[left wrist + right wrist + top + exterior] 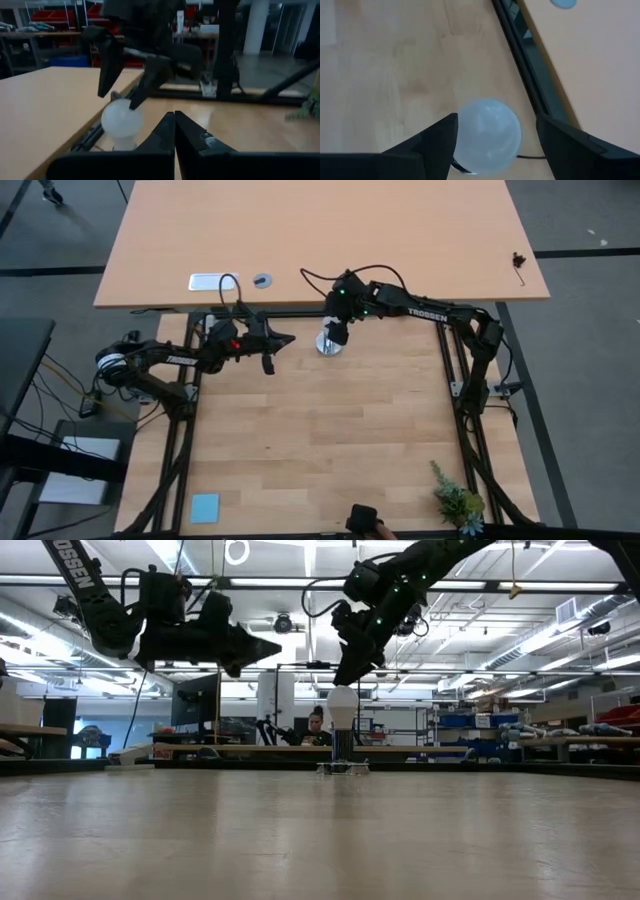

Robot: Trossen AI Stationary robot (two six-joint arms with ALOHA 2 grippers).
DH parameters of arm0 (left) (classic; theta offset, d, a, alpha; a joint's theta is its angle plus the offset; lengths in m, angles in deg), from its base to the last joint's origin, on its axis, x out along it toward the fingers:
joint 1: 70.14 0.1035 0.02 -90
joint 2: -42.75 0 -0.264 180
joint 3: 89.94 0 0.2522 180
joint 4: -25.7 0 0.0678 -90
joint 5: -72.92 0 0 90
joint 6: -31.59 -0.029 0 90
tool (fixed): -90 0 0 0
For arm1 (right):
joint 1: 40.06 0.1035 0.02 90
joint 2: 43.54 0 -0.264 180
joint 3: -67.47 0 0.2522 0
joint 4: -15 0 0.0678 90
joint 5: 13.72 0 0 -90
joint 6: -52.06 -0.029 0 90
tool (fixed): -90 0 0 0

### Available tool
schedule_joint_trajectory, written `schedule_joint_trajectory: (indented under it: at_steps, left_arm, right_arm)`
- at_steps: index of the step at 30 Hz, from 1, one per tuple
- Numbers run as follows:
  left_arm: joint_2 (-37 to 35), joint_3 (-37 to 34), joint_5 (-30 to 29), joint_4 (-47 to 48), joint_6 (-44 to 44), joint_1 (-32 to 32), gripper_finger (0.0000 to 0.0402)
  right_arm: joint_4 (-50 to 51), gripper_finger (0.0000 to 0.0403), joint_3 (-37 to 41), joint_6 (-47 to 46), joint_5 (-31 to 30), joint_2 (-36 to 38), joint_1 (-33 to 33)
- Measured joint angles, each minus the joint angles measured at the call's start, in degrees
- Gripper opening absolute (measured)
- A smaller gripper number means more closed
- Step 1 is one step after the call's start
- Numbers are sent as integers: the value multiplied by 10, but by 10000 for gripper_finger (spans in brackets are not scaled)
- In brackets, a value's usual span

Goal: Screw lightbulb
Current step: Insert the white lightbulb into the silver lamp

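Note:
The white lightbulb stands upright with its screw base in the round silver socket near the table's far edge. It also shows in the right wrist view and the left wrist view. My right gripper is open just above the bulb, pointing down, with one finger on either side of its dome. My left gripper is shut and empty. It hovers level to the left of the bulb and points toward it. My right gripper comes at the bulb's round top from above. One fingertip lies close against the dome and the other stands apart from it. I cannot tell whether the near fingertip touches the bulb.
A larger tabletop lies beyond the far edge, with a white plate and a round grommet. A blue square lies near the front left. A small plant and a black object are at the near edge. A person sits in the room behind.

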Motion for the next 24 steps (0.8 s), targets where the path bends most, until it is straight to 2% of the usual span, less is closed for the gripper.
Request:
schedule_joint_trajectory:
  at_steps: [8,15,18,24]
  left_arm:
    - [0,0,-10,2,-17,0,5]
    - [0,0,-13,5,-17,0,5]
    - [0,0,-17,6,-17,0,5]
    - [0,0,-18,6,-17,0,5]
  right_arm:
    - [7,275,1,7,3,-14,1]
    - [0,251,-1,-10,0,-22,1]
    - [1,237,-1,-60,-9,-22,0]
    - [18,235,-2,-239,-40,-21,2]
